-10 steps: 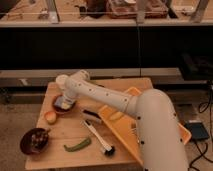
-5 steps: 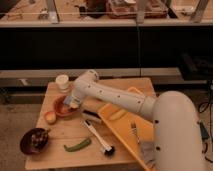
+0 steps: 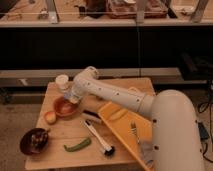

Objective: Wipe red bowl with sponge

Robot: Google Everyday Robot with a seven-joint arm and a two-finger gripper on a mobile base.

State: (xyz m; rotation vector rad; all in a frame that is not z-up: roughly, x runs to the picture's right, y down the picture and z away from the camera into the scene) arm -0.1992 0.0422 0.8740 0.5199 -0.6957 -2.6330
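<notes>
Gripper [image 3: 73, 98]: poised at the far rim of the red bowl [image 3: 62, 107], whose centre lies just below it, offset toward the small yellow-orange round thing [image 3: 50, 117]; hold state cannot be told; sponge not separately discernible, possibly beneath the gripper.

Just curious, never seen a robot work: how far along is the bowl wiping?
Reaching looks done: the gripper is down at the far rim of the red bowl. Wiping seems in hand, though I can't see the sponge. Left: finishing the wipe and lifting away.
</notes>
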